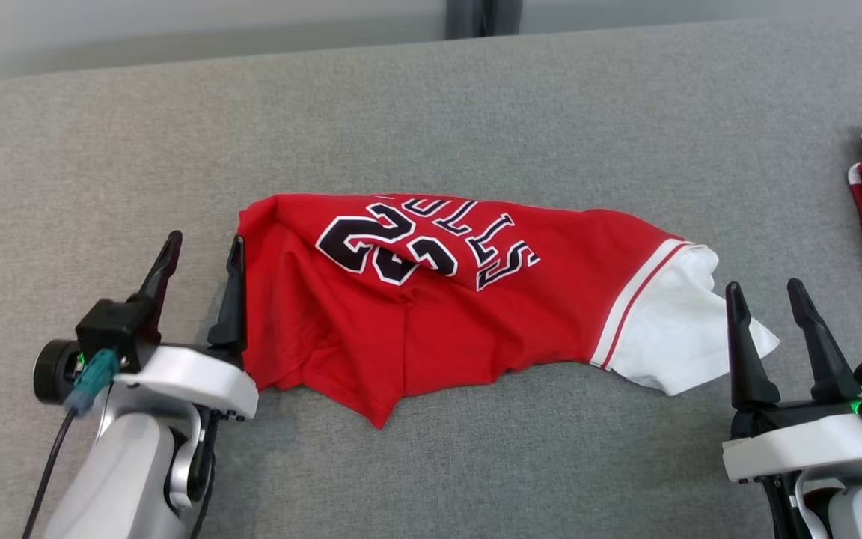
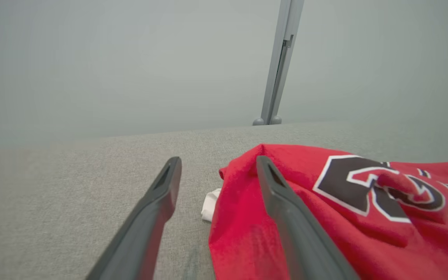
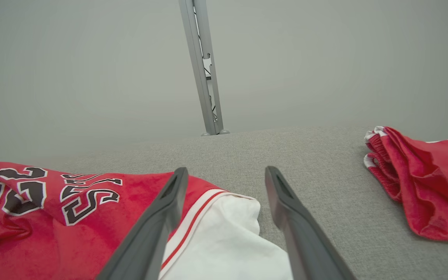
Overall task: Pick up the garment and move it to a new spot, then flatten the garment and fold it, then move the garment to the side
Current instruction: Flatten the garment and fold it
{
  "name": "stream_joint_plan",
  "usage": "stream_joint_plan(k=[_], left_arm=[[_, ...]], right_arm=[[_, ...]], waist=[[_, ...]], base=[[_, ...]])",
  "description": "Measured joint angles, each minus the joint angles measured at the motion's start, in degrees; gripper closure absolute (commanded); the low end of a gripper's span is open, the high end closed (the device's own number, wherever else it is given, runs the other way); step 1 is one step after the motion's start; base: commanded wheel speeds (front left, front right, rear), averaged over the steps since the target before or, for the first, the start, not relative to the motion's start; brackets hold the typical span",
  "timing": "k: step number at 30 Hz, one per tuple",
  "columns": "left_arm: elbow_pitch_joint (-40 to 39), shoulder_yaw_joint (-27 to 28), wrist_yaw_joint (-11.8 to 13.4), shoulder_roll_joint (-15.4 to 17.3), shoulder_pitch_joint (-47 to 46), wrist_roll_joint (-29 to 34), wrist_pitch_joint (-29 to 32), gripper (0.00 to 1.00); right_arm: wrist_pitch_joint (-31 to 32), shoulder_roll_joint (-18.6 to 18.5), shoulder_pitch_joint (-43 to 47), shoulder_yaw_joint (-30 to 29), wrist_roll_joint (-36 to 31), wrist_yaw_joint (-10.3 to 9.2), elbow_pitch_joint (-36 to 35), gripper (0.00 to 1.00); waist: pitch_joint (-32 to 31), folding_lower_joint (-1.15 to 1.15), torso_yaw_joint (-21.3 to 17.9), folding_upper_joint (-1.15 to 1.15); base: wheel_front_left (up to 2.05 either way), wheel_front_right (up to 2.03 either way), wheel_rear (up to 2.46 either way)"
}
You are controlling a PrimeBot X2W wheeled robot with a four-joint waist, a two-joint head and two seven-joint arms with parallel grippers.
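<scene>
Garment (image 1: 438, 299) on grey surface (image 1: 476, 112), long axis left–right — white end toward right gripper (image 1: 765, 287), red end beside left gripper (image 1: 205, 238); both spread wide, empty. Left wrist view: white corner (image 2: 210, 204) under red edge.

the red jersey (image 1: 431, 329) near the middle of the grey worktop (image 1: 431, 112) carries a big black number (image 1: 382, 247) edged in white, reading 23, with a fold across it. next to it runs matching black lettering (image 1: 476, 239), sloping down to the right from the robot's side; i can make out "ulls", the start lost in a crease.
</scene>
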Motion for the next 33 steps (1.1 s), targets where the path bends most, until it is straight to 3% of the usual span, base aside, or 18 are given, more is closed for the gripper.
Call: stream_joint_plan(k=[5, 10, 19, 33], left_arm=[[-12.41, 2.86, 2.48, -0.68, 7.88, 3.34, -0.16, 0.00], [-18.47, 3.16, 3.31, -1.25, 15.62, 6.11, -0.16, 0.00], [-17.93, 2.99, 3.94, -1.58, 22.93, 6.51, -0.16, 0.00], [-16.27, 2.24, 3.96, -1.41, 23.01, 6.22, -0.04, 0.00]], right_arm=[[0.56, 0.00, 1.25, -0.07, -1.27, 0.00, -0.67, 0.00], [1.96, 0.01, 3.13, -0.27, -2.90, 0.00, -1.46, 0.00], [4.22, -0.08, 7.10, -1.27, -3.68, 0.00, -3.11, 0.00], [6.23, -0.14, 9.05, -2.29, -3.99, 0.00, -5.89, 0.00]], waist=[[-2.55, 0.00, 1.04, 0.00], [-5.31, 0.00, 2.16, 0.00], [-10.23, 0.00, 3.91, 0.00], [-11.82, 0.00, 4.90, 0.00]], base=[[0.00, 0.00, 0.00], [0.00, 0.00, 0.00], [0.00, 0.00, 0.00], [0.00, 0.00, 0.00]])
